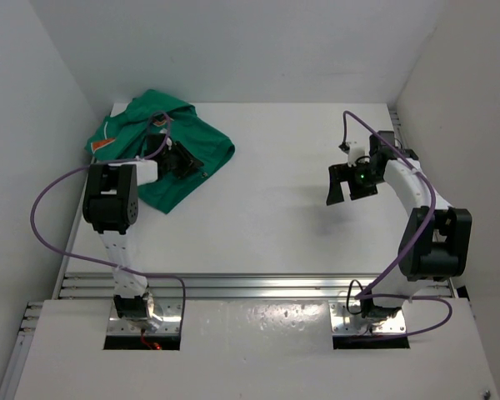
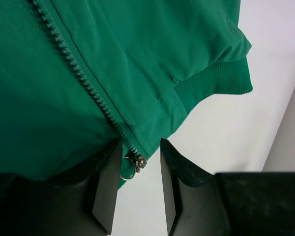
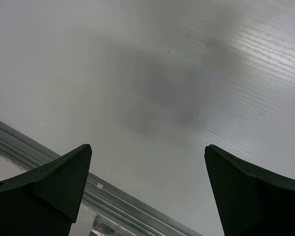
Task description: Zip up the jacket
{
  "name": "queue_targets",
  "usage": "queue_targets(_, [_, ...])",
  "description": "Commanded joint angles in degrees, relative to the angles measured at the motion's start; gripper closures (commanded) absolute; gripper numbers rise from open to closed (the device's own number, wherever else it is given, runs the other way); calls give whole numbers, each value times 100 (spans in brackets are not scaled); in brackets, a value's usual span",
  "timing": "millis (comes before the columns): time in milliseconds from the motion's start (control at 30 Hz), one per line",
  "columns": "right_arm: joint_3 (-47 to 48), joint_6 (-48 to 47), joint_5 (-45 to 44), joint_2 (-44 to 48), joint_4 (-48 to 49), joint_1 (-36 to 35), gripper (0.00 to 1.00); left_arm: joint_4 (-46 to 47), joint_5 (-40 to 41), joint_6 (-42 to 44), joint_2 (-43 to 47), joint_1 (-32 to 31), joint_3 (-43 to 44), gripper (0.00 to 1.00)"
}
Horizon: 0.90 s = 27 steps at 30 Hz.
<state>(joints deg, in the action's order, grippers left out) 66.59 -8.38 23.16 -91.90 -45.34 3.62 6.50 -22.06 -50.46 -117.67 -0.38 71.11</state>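
Top view: the jacket (image 1: 202, 143) lies crumpled in the far left corner of the worktop (image 1: 275, 225), its green cloth folded over itself, with an orange patch (image 1: 106, 143) showing at its left edge, near the side wall. The left gripper (image 1: 179, 162) is lowered onto the jacket's near half, its dark body covering part of the cloth. The right gripper (image 1: 352, 193) hangs over bare worktop towards the right edge, well apart from the jacket, with its two fingers spread and nothing between them. Left wrist view: green cloth fills the upper left of the frame, and a line of zip teeth (image 2: 73, 64) runs slantwise from the top left down towards the fingers. The slider (image 2: 136, 161), with a small metal ring hanging from it, sits at the lower end of the teeth, in the gap between the two fingers (image 2: 105, 196). The fingers stand partly apart, white worktop shows between them below the slider, and they are not clamped on it; the ring lies just beside the left-hand finger, though contact cannot be told. A ribbed band (image 2: 216, 83) borders the cloth on the right, lying on the worktop. Right wrist view: both fingers (image 3: 44, 191) stand wide apart over bare worktop, gripping nothing, with a soft shadow on the surface ahead and a metal rail (image 3: 123, 204) crossing the lower left corner.
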Motion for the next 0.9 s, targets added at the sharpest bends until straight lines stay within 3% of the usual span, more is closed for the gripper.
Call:
queue_targets(0, [302, -41, 40, 23, 34, 7, 3, 62, 115, -43, -55, -14, 245, 58])
queue_targets(400, [451, -14, 5, -100, 25, 16, 3, 140, 167, -280, -397, -14, 368, 59])
queue_targets(500, [469, 38, 57, -135, 52, 16, 4, 211, 115, -333, -459, -14, 429, 68])
queue_targets(567, [478, 91, 153, -153, 69, -1, 5, 211, 54, -264, -459, -14, 500, 80])
queue_targets(867, [443, 109, 690, -215, 105, -247, 9, 491, -332, -62, -451, 38, 694, 92])
